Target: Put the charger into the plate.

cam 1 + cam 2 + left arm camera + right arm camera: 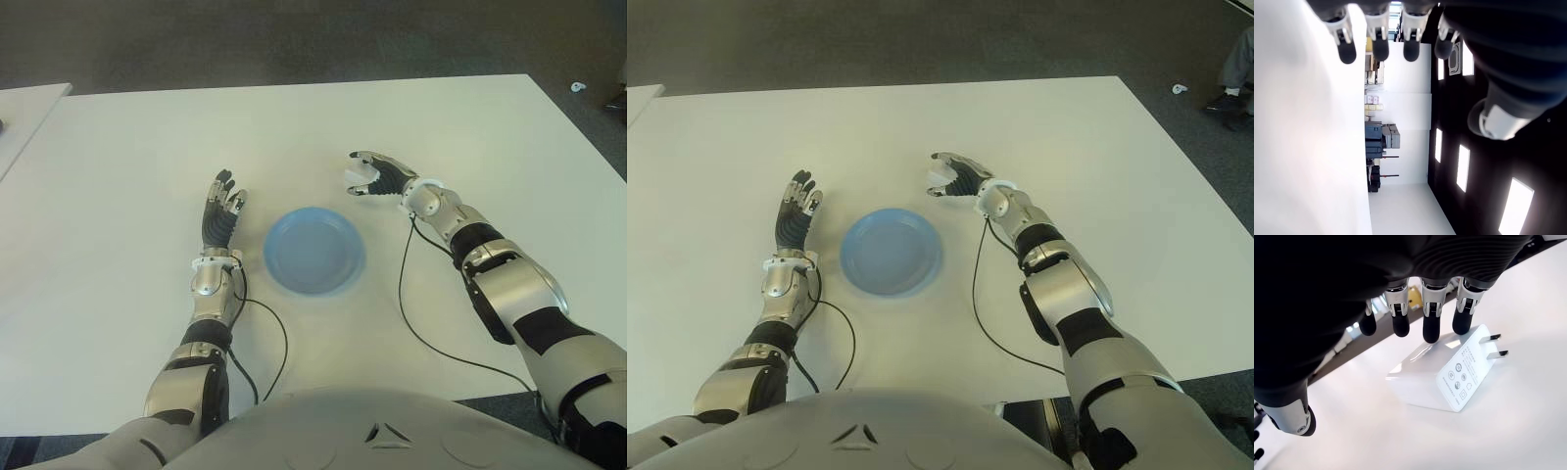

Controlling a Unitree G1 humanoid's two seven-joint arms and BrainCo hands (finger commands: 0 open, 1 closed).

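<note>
A white charger [1440, 377] with two metal prongs lies on the white table [118, 196], just beyond the far right rim of the blue plate [313, 250]. My right hand [359, 174] is cupped over it. In the right wrist view the fingertips [1430, 331] sit at the charger's far top edge and the thumb [1295, 418] stands well clear on the near side, so the hand is open. The charger [939, 178] shows as a white patch under the palm. The plate holds nothing. My left hand [221, 210] shows left of the plate, fingers straight and holding nothing.
Black cables [407, 313] run from both wrists back over the table towards my body. A second table's corner [20, 108] shows at the far left. On the dark floor past the far right corner are a small white object [578, 86] and a person's leg [1236, 59].
</note>
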